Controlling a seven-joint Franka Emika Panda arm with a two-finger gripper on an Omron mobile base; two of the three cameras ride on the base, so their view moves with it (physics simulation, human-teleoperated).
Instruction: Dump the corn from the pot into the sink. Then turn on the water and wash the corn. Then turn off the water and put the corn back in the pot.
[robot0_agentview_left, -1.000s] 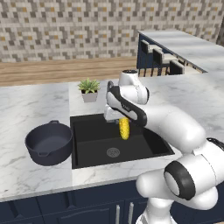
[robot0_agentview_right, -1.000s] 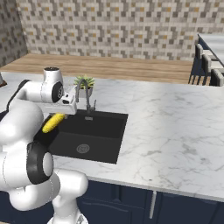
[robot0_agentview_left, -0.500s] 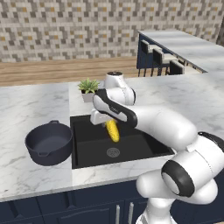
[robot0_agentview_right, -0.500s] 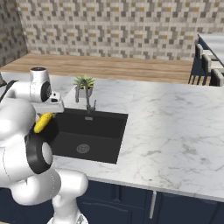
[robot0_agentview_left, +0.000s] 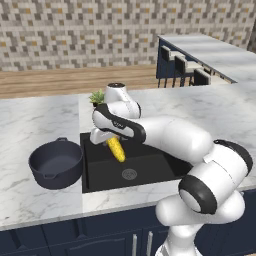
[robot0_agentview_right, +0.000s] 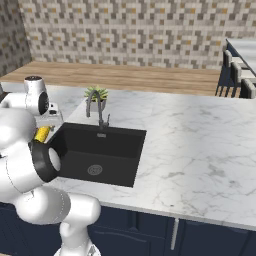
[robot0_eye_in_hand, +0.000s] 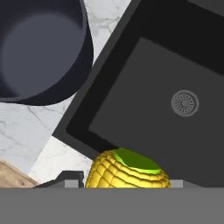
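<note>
My gripper (robot0_agentview_left: 110, 139) is shut on the corn (robot0_agentview_left: 116, 149), a short yellow cob that hangs tilted above the left part of the black sink (robot0_agentview_left: 150, 167). In the hand view the corn (robot0_eye_in_hand: 127, 169) shows its green stem end at the bottom, over the sink. The dark pot (robot0_agentview_left: 56, 163) stands on the marble just left of the sink, upright with its inside bare; in the hand view the pot (robot0_eye_in_hand: 39, 48) lies at upper left, apart from the cob. From the right base view the corn (robot0_agentview_right: 42, 134) peeks out behind my arm.
A curved metal faucet (robot0_agentview_right: 97, 109) and a small potted plant (robot0_agentview_right: 96, 95) stand behind the sink. The round drain (robot0_eye_in_hand: 185, 103) sits in the basin floor. White marble counter (robot0_agentview_right: 200, 145) spreads to the right, and a wooden strip runs along the tiled wall.
The arm has swung left with the corn in its grip, from over the sink's middle to its left part. The pot has stayed put.
</note>
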